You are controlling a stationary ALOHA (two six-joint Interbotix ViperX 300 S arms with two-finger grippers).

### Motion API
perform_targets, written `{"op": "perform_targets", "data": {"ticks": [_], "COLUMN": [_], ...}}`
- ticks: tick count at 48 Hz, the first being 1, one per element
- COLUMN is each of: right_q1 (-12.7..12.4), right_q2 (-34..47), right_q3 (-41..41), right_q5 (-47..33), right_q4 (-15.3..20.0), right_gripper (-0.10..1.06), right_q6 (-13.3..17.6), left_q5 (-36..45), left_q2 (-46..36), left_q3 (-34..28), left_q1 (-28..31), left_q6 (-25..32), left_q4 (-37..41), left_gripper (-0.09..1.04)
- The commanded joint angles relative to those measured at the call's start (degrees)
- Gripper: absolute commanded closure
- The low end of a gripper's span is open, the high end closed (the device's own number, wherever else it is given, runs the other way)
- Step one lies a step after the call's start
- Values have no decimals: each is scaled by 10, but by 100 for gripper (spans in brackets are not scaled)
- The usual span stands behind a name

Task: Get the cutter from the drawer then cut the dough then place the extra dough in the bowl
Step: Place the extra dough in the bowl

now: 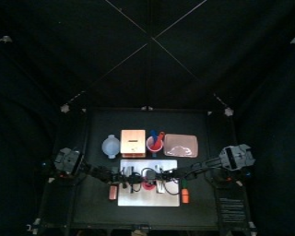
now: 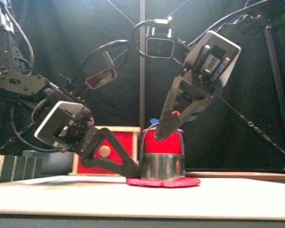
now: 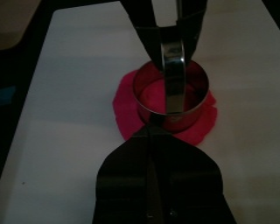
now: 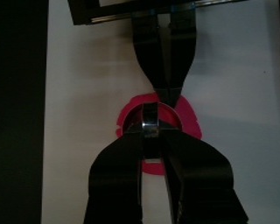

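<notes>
Cutter looks mid-cut in the dough, your right gripper clamped on it, left gripper shut alongside; next, lift it straight.

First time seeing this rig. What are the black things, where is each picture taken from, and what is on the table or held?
Two robot arms work at a table. One picture looks down from above, one looks level from the table's front, and one comes from each wrist. The right gripper is shut on the wire handle of a metal cutter, which stands on red dough on a white cutting board. The left gripper is shut, its tip low beside the cutter. Behind stand a blue-grey bowl, a wooden box, a red cup and a pink tray.
</notes>
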Motion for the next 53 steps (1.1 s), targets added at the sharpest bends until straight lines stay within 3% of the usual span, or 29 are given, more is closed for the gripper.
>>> {"op": "perform_targets", "data": {"ticks": [1, 14, 30, 53], "right_q1": [-2, -4, -14, -30], "right_q2": [-48, -134, -225, -183], "right_q3": [-12, 4, 107, 195], "right_q5": [6, 20, 22, 4], "right_q4": [1, -1, -2, -20], "right_gripper": [51, 51, 51, 50], "right_q6": [3, 1, 4, 2], "left_q5": [4, 4, 36, 44], "left_q2": [-2, -2, -15, -87], "left_q3": [0, 0, 4, 39], "left_q1": [1, 1, 3, 5], "left_q6": [1, 1, 2, 3], "left_q4": [-1, -4, -12, -47], "left_gripper": [53, 53, 53, 53]}}
